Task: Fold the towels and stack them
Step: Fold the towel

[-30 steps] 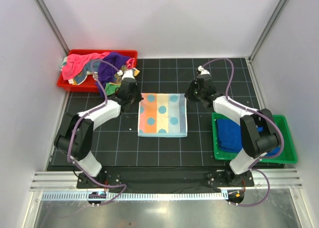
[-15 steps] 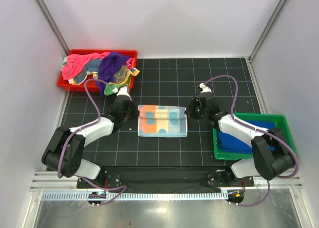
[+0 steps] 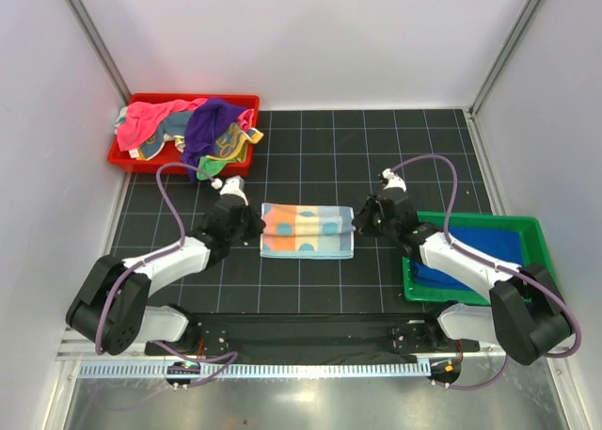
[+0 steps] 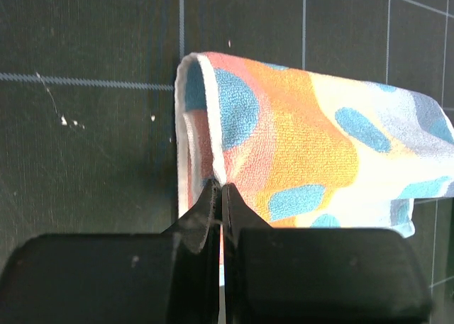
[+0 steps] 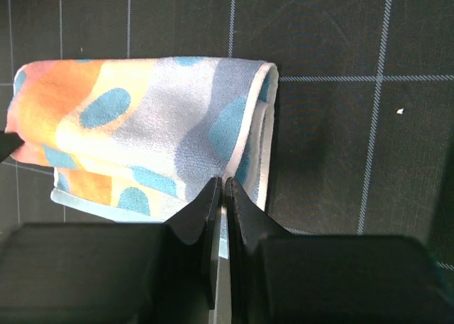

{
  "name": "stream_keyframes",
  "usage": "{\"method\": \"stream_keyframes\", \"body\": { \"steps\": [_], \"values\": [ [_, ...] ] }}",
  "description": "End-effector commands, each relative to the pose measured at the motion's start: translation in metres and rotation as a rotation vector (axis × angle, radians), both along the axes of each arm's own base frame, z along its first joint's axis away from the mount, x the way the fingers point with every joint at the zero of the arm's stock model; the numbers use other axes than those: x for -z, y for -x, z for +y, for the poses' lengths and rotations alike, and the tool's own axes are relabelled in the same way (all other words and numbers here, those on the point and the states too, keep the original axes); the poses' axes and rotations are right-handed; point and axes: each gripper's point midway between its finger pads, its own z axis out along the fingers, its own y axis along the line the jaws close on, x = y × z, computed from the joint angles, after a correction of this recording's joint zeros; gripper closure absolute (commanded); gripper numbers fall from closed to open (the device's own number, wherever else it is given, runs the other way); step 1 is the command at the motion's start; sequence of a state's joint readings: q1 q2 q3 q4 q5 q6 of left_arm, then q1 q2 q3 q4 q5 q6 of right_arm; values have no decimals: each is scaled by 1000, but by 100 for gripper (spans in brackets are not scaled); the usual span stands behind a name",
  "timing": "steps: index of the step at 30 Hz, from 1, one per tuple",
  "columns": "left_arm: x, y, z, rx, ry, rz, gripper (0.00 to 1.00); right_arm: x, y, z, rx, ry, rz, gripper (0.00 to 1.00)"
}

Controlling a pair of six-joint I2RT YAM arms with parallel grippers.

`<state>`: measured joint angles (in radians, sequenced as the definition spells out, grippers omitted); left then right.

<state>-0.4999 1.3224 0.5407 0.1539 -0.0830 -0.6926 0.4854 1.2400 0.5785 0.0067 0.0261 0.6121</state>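
- The polka-dot towel (image 3: 308, 230) lies near the middle of the black gridded mat (image 3: 376, 157), doubled over into a long band that runs from 9 o'clock to 3 o'clock in the top view.
- The left gripper (image 3: 249, 225) sits at the towel's 9 o'clock end. Its jaws are pressed narrowly together on the top layer of cloth.
- In the left wrist view, the left gripper's tips (image 4: 221, 196) pinch the towel's white hem. The rest of the cloth (image 4: 305, 140) spreads from 12 toward 3 o'clock of the tips, with the rolled fold at about 11 o'clock.
- The right gripper (image 3: 362, 218) sits at the towel's 3 o'clock end, its jaws also drawn narrow on the cloth.
- In the right wrist view, the right gripper's tips (image 5: 220, 189) clamp the towel's edge. The band (image 5: 142, 132) stretches away toward 9 and 10 o'clock, and the bare mat lies at 3 o'clock.
- A heap of towels (image 3: 188, 124), pink, purple and teal-and-yellow, fills the red tray (image 3: 132, 162) at 10 o'clock of the mat, well apart from both grippers.
- A royal blue towel (image 3: 503, 242) lies flat in the green tray (image 3: 475, 300) at 4 o'clock, partly under the right arm.
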Motion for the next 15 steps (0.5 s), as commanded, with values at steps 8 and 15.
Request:
{"method": "stream_keyframes", "body": {
  "steps": [8, 15],
  "values": [
    [-12, 7, -3, -12, 46, -49, 98, 1, 11, -5, 31, -17, -6, 86],
    [-4, 17, 0, -22, 51, -25, 87, 13, 25, -2, 5, -38, 37, 78]
  ]
}}
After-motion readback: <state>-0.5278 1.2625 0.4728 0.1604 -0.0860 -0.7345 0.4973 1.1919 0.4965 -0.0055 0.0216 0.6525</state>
